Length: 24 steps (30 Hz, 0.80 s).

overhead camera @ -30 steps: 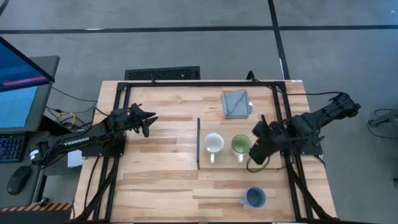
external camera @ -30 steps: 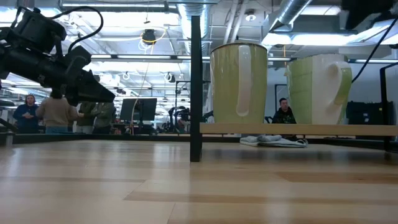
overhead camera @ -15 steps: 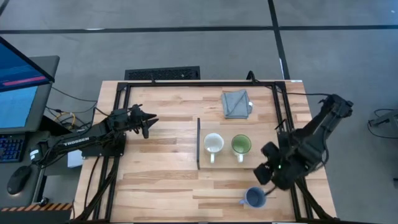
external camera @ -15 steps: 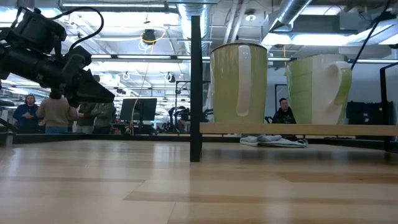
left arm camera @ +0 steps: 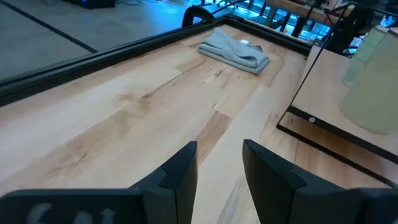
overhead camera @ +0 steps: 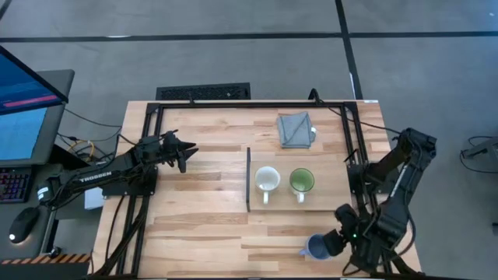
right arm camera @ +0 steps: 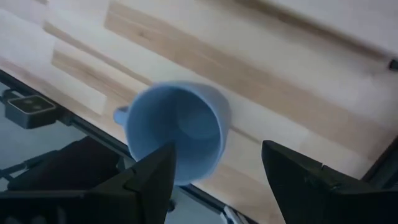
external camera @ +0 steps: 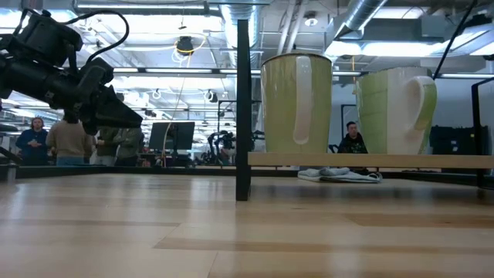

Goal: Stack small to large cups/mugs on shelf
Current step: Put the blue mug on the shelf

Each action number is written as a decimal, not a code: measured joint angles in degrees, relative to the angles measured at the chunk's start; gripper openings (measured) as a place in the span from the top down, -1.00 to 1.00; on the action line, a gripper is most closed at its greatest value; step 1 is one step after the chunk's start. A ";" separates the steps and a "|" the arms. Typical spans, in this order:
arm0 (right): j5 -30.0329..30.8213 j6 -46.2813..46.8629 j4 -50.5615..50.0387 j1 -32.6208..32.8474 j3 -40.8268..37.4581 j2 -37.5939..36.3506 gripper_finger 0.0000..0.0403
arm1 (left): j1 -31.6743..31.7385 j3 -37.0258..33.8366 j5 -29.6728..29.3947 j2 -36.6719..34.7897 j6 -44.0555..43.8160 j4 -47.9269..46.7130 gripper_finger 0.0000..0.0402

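Observation:
The cream-white mug (overhead camera: 267,180) and the white mug with a green inside (overhead camera: 301,182) stand upright side by side on the shelf (overhead camera: 320,159), a light-wood board with a dark strip on its left edge. The low view shows both mugs (external camera: 297,104) (external camera: 397,108) on the raised board (external camera: 370,161). The blue-grey mug (overhead camera: 317,247) stands upright on the tabletop near the near edge. My right gripper (overhead camera: 333,243) hangs open just above it, pointing down, with the mug (right arm camera: 177,130) under and beside the gap between its fingers (right arm camera: 217,177). My left gripper (overhead camera: 185,152) waits open at the table's left.
A folded grey cloth (overhead camera: 296,129) lies at the far side of the table, behind the shelf. Dark frame rails (overhead camera: 233,104) run along the table's edges. People stand in the room beyond the table (external camera: 69,139).
My right gripper has swung from beside the green-inside mug on the shelf toward the table's near edge and downward. Its wrist rolled on the way, and it now hangs over the blue-grey mug. It stayed open. The mugs have not moved.

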 joint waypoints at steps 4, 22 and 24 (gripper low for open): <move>0.00 1.93 1.72 1.43 0.00 1.98 -0.29 | -0.01 0.00 0.02 -0.02 -0.32 -0.25 0.41; -3.31 2.37 4.01 0.80 0.00 8.51 -0.29 | 0.00 0.00 0.04 -0.02 -0.32 -2.67 0.41; -4.07 2.34 3.93 0.42 0.00 9.03 -0.29 | -0.02 0.00 0.04 -0.02 -0.32 -2.86 0.41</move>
